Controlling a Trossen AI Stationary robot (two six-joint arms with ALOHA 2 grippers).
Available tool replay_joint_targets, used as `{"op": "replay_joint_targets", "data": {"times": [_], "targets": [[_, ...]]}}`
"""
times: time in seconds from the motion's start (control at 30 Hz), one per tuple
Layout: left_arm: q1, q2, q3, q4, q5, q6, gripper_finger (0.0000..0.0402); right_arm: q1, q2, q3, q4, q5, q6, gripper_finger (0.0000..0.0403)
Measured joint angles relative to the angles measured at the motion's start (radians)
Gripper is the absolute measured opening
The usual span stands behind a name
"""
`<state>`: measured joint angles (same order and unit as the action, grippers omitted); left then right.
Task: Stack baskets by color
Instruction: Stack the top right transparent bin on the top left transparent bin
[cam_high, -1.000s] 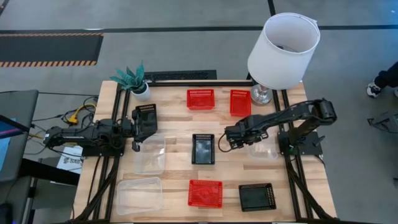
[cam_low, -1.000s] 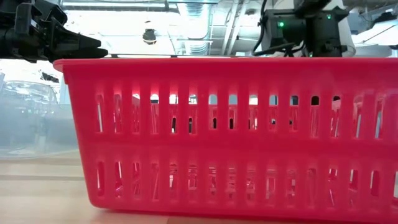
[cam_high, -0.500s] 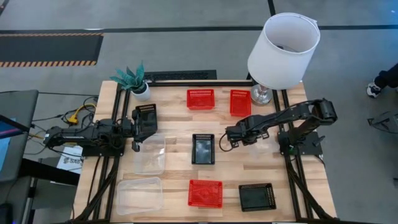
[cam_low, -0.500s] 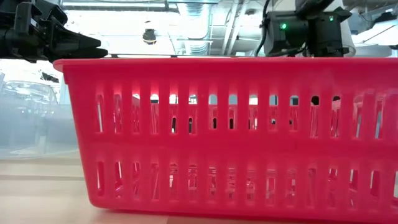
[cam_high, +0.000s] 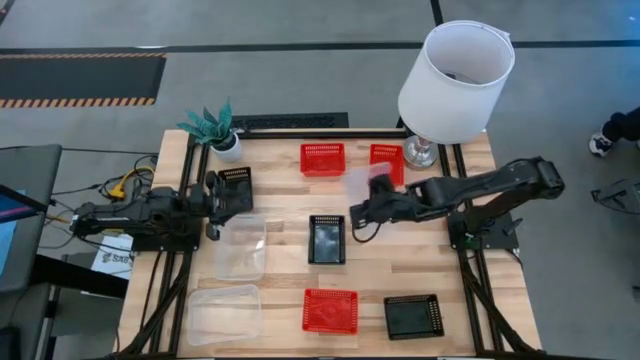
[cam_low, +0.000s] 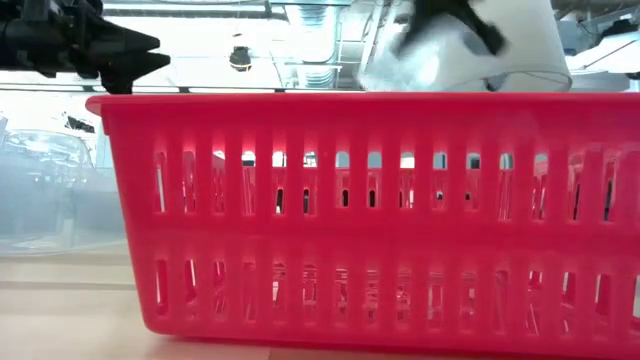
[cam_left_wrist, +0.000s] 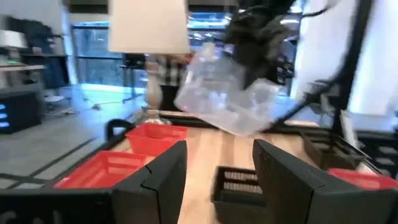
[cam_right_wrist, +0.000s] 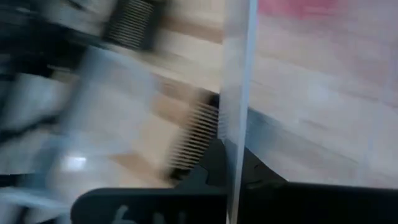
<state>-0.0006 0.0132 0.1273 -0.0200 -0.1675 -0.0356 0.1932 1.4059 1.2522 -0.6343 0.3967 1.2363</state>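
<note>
My right gripper (cam_high: 357, 212) is over the table's middle, shut on a clear basket (cam_high: 367, 183) that it holds in the air; the basket also shows in the left wrist view (cam_left_wrist: 221, 93) and the low view (cam_low: 450, 50). My left gripper (cam_high: 214, 203) stands open at the left, next to a black basket (cam_high: 237, 185). On the table rest three red baskets (cam_high: 323, 159) (cam_high: 386, 158) (cam_high: 330, 310), two more black baskets (cam_high: 327, 239) (cam_high: 413, 316) and two clear baskets (cam_high: 241, 247) (cam_high: 224, 313). My right gripper pinches one wall of the clear basket (cam_right_wrist: 238, 93) between its two fingers; the wall shows edge-on between them. The gripper slants down from the table's right side. The basket is lifted clear of the table and tilted (cam_left_wrist: 205, 106).
A white lampshade (cam_high: 457, 80) stands at the far right corner and a potted green plant (cam_high: 212, 127) at the far left corner. In the low view the near red basket (cam_low: 350, 220) fills most of the picture.
My right gripper has taken hold of the clear basket that lay at the table's right, and has risen quickly with it, tipping upward and swinging toward the far edge. The basket is now lifted clear and tilted. My left gripper has risen a little.
</note>
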Motion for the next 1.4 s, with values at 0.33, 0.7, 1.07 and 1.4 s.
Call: {"op": "replay_joint_targets", "data": {"times": [0.33, 0.7, 1.07, 1.4], "targets": [[0.0, 0.012, 0.178, -0.086, -0.217, 0.079, 0.0173, 0.001, 0.317, 0.326, 0.347, -0.064, -0.185, 0.0002], [0.0, 0.015, 0.351, -0.174, -0.236, 0.032, 0.0173, 0.002, 0.711, 0.756, 0.43, -0.168, 0.001, 0.0002], [0.0, 0.015, 0.381, -0.239, -0.211, 0.049, 0.0174, -0.012, 0.963, 1.064, 0.434, -0.167, 0.084, 0.0003], [0.0, 0.015, 0.381, -0.263, -0.21, 0.05, 0.0174, -0.008, 1.006, 1.081, 0.322, -0.156, 0.187, 0.0002]]}}
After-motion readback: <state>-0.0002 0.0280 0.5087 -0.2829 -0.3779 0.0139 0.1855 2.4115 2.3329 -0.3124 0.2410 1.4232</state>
